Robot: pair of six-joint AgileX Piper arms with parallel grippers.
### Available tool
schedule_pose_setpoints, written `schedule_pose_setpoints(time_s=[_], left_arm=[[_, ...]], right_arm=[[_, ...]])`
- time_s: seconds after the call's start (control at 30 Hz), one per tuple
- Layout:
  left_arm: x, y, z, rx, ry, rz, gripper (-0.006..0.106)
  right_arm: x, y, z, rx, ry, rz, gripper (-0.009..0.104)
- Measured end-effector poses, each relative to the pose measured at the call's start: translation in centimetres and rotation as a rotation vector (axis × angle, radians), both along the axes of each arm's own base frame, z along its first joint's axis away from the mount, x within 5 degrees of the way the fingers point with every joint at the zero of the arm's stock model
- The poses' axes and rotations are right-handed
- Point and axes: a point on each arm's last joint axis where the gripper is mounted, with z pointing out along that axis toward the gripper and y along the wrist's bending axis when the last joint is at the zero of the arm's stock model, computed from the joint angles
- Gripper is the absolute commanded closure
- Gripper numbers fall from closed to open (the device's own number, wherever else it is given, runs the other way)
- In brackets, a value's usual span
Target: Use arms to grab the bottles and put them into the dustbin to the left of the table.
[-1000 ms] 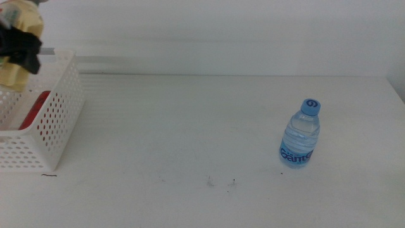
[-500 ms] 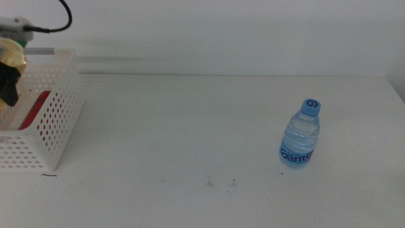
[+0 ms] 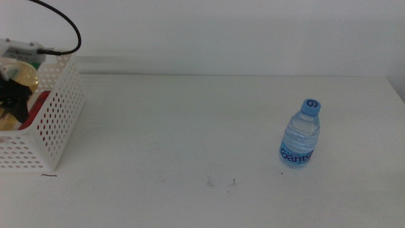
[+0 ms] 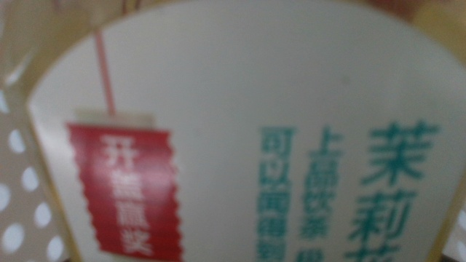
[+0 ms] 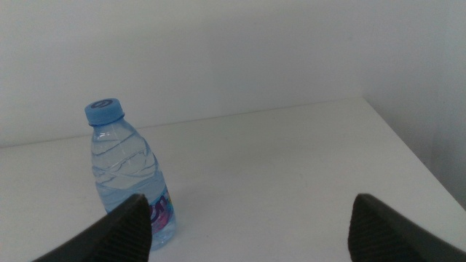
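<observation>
My left gripper is at the far left, lowered into the white perforated dustbin, and is shut on the yellow tea bottle. In the left wrist view the bottle's label fills the picture, hiding the jaws. A red can lies inside the dustbin. The clear blue-capped water bottle stands upright on the right of the table. It also shows in the right wrist view. My right gripper is open and empty, a short way from that bottle, and is out of the middle view.
A black cable arcs above the dustbin. The dustbin's perforated wall shows beside the tea bottle. Small dark specks lie near the table's front. The table's right edge is well away from the water bottle.
My left gripper has moved down into the dustbin with the tea bottle. The water bottle has not moved.
</observation>
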Motion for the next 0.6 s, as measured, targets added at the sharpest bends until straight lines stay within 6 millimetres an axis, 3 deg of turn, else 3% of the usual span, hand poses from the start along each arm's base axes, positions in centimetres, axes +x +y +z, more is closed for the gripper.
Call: schedule_pose_setpoints(time_s=[0.13, 0.4, 0.6], left_arm=[[0.4, 0.1, -1.0, 0.0, 0.009, 0.0, 0.07], [0.7, 0.2, -1.1, 0.01, -0.011, -0.015, 0.007], [0.3, -0.1, 1.0, 0.016, -0.052, 0.008, 0.007]], right_arm=[[0.0, 0.0, 0.0, 0.0, 0.0, 0.0, 0.003], [0.0, 0.0, 0.0, 0.0, 0.0, 0.0, 0.003], [0.0, 0.0, 0.0, 0.0, 0.0, 0.0, 0.003]])
